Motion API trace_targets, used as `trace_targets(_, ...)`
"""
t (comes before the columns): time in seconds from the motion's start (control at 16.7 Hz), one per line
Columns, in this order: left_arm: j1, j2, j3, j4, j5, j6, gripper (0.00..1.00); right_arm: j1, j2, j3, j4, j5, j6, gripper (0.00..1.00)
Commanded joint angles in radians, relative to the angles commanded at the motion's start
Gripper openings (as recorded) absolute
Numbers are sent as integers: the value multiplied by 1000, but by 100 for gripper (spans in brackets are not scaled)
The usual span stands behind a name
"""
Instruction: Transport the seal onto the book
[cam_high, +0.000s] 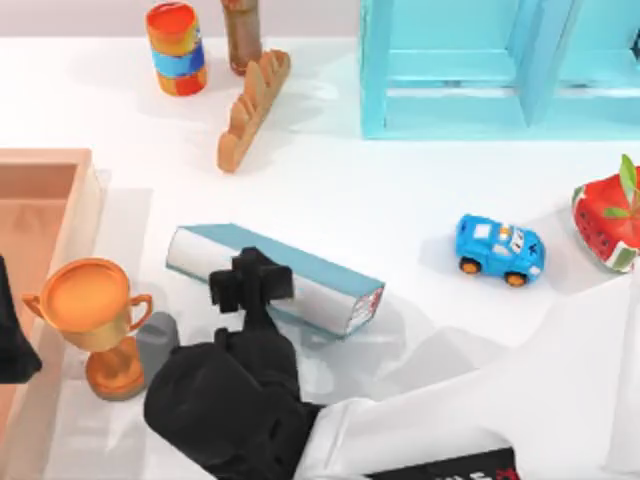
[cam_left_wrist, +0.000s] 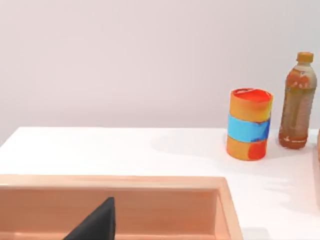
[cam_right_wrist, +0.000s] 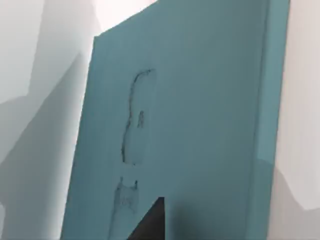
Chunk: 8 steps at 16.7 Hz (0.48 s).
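Book (cam_high: 318, 268) first: the teal-blue hardback lies flat on the white tabletop (cam_high: 400, 190) a little left of centre, set at a slant, with its white page edges facing the near side. The right gripper (cam_high: 250, 280) hangs directly over the book's left half, black against the cover, with the right arm reaching in from the near right. Whether this gripper is clenched or released cannot be told, nor whether the seal is inside it. In the right wrist view the book's cover (cam_right_wrist: 200, 125) lies close below the camera, with faint dark markings on it and a black wedge at the frame's edge (which part that is, I cannot tell).

The left gripper (cam_high: 10, 345) sits parked at the left edge of the tabletop, above a wooden tray (cam_high: 40, 200); its state cannot be told either.

Just left of the book stands an orange trophy (cam_high: 95, 320), with a small grey block (cam_high: 158, 345) touching or just beside its base. A blue toy car (cam_high: 498, 249) sits well to the right of the book, and a red watermelon-like piece (cam_high: 608, 225) lies at the right edge. At the far side are a striped can (cam_high: 176, 48), a brown bottle (cam_high: 241, 35), a loaf of bread (cam_high: 252, 108) and a light-blue shelf unit (cam_high: 480, 70).
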Motion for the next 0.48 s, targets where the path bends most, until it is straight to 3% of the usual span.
trace_targets(0.12,0,0,0,0,0,0,100,0,0,0,0,0,0,98)
trace_targets(0.48,0,0,0,0,0,0,100,0,0,0,0,0,0,100)
